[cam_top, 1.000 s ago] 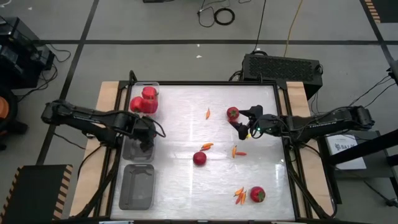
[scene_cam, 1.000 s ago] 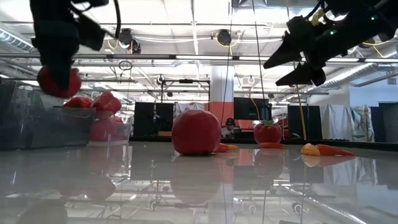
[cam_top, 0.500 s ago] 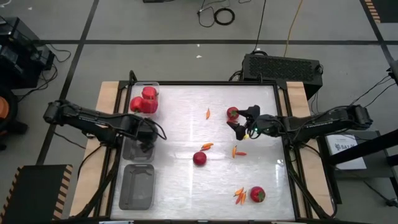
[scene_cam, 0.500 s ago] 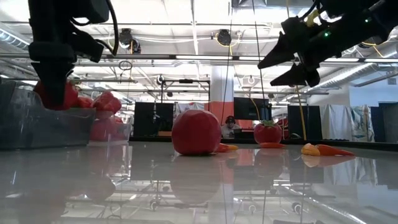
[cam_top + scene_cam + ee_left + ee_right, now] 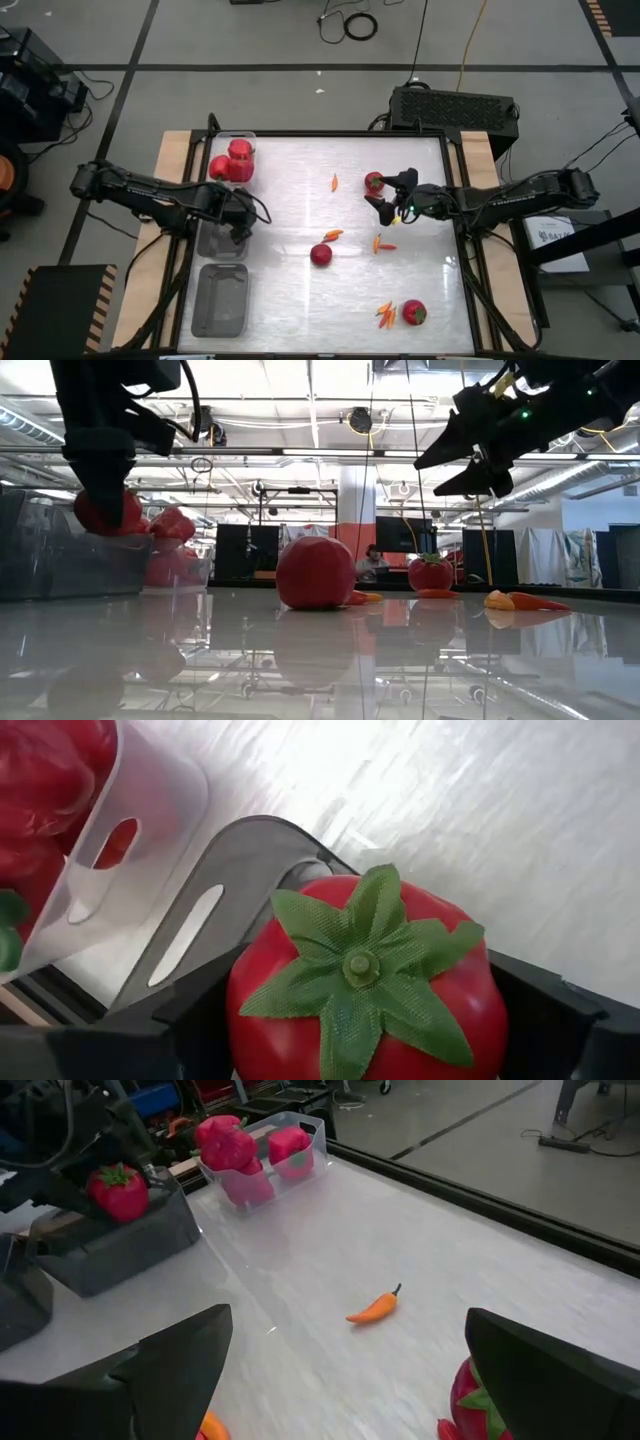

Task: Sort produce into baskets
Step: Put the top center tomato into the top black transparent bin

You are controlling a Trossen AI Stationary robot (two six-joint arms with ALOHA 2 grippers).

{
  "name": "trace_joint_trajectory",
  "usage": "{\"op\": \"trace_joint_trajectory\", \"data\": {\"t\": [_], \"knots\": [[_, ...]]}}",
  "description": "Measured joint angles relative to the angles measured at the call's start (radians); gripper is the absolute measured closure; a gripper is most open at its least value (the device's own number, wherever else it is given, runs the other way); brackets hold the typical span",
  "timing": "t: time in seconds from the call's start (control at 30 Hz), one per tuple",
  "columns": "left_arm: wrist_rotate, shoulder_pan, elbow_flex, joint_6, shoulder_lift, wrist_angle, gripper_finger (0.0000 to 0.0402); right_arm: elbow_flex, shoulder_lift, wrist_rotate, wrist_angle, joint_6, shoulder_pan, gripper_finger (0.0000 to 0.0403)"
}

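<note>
Tomato in left end effector (over bin)

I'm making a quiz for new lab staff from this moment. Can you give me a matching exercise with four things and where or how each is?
Things:
1. left hand
2. right hand
3. peppers
4. near bin

States:
A. piled in the far bin
B. open, raised beside a tomato on the table
C. holding no produce
D. shut on a tomato over the middle bin

Pairs: 1-D, 2-B, 3-A, 4-C
</note>
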Motion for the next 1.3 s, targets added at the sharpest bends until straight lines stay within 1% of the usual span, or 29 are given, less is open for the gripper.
{"op": "trace_joint_trajectory", "data": {"t": [0.37,0.73,0.93,1.07,1.17,1.27,1.3], "knots": [[-0.016,0.000,0.000,-0.104,0.011,-0.012,0.0072,0.000,0.000,0.000,0.000,-0.008,0.000,0.0009],[-0.020,0.005,0.000,-0.103,0.060,-0.013,0.0072,0.000,0.000,0.000,0.000,-0.001,0.000,0.0009],[-0.019,0.005,0.010,0.010,0.060,-0.009,0.0072,0.000,0.000,-0.001,0.000,0.055,0.000,0.0009],[-0.023,0.005,0.010,0.110,0.060,-0.009,0.0072,0.000,0.000,-0.001,0.000,0.057,0.000,0.0009],[-0.022,0.005,0.010,0.219,0.060,-0.005,0.0072,0.000,0.000,-0.001,0.000,0.057,0.000,0.0009],[-0.018,0.004,0.010,0.265,0.060,-0.008,0.0072,0.000,0.000,-0.001,0.000,0.057,0.000,0.0009],[-0.002,0.004,0.010,0.288,0.060,-0.010,0.0072,0.000,0.000,-0.001,0.000,0.057,0.000,0.0009]]}}
